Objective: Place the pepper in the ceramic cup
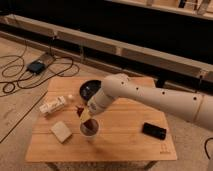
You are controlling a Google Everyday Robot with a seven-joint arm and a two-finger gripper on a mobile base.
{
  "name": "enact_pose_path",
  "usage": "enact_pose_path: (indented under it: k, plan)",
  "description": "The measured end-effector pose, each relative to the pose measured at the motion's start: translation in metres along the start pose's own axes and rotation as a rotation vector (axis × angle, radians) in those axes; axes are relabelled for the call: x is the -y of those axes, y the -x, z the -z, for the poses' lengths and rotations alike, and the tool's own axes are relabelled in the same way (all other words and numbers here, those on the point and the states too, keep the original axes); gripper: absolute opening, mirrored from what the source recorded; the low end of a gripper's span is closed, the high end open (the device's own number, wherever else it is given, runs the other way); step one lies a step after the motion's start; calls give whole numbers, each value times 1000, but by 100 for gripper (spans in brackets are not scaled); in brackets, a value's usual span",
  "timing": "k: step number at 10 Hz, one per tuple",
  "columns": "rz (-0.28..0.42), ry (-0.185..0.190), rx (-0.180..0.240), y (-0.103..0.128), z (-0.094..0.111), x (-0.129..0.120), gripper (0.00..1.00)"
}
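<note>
1. We see the gripper (pixel 85 116) right above the ceramic cup (pixel 90 131), which lies just below it and slightly toward the table's near edge.
2. A dark-red shape at the gripper's far-left side looks to us like the pepper (pixel 80 110), probably being let go by the opening fingers; the view is too poor to be sure.
3. Its long axis we cannot tell.
4. The single arm (pixel 150 97) reaches in from the right, elbow bent above the wooden table (pixel 120 145), wrist angled down at the cup.
5. The dark bowl (pixel 90 89) lies behind the gripper, the sponge (pixel 61 131) to its left, the black phone (pixel 154 131) well apart to its right.
6. We judge that release is already under way.
</note>
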Motion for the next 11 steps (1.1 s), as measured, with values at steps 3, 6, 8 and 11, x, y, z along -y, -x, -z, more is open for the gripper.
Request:
enact_pose_path:
  k: [3,6,8,11]
  plan:
    - [5,-1,-7,2,2,-3,80]
    - [9,0,-16,4,4,-5,80]
    - [5,2,-25,4,6,-6,80]
    - [6,2,-25,3,6,-5,80]
